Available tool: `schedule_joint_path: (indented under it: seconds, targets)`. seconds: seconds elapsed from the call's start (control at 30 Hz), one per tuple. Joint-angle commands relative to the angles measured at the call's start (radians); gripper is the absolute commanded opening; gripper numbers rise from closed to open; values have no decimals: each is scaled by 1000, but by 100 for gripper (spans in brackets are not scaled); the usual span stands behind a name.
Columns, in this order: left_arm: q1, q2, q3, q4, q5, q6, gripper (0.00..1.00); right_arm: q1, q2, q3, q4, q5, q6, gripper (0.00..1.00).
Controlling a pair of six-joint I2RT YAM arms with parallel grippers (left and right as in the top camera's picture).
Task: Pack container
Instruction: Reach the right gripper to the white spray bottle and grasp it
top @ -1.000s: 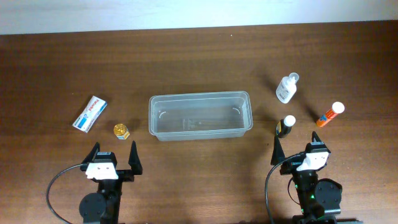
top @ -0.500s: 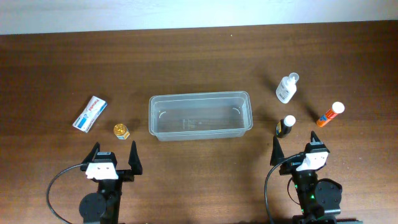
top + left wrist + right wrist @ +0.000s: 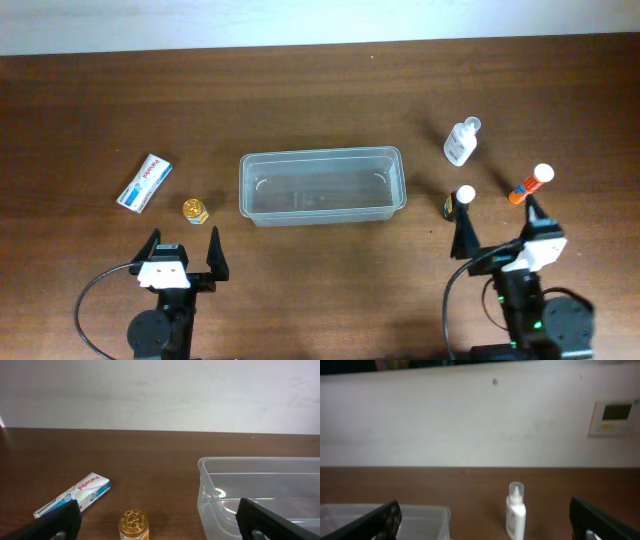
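Dark brown wooden worktop against a white wall carries the clear plastic rectangular container at its middle, long side running left to right. The left gripper sits on the near side of a small gold-capped jar, and the right gripper on the near side of a dark white-capped bottle. Both have their jaws spread wide, gripping nothing.

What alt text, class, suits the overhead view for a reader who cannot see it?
An empty clear container sits centred on a wooden table, with the left gripper and right gripper open below it. A white box and gold-capped jar lie to the left; a white bottle, dark bottle and orange tube to the right.
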Motion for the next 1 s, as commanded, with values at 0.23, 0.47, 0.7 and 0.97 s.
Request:
schedule_joint_path:
  seconds: [0.23, 0.47, 0.7, 0.97]
  targets:
    - [5, -5, -5, -4, -10, 19, 99, -6, 548, 655, -470, -9, 7, 98]
    - [5, -5, -5, -4, -10, 19, 99, -6, 874, 1030, -851, -26, 7, 98]
    - [5, -5, -5, -4, -10, 19, 99, -6, 1031, 1134, -1140, -108, 10, 98]
    - [5, -5, -5, -4, -10, 19, 99, -6, 1123, 1148, -1147, -111, 10, 98]
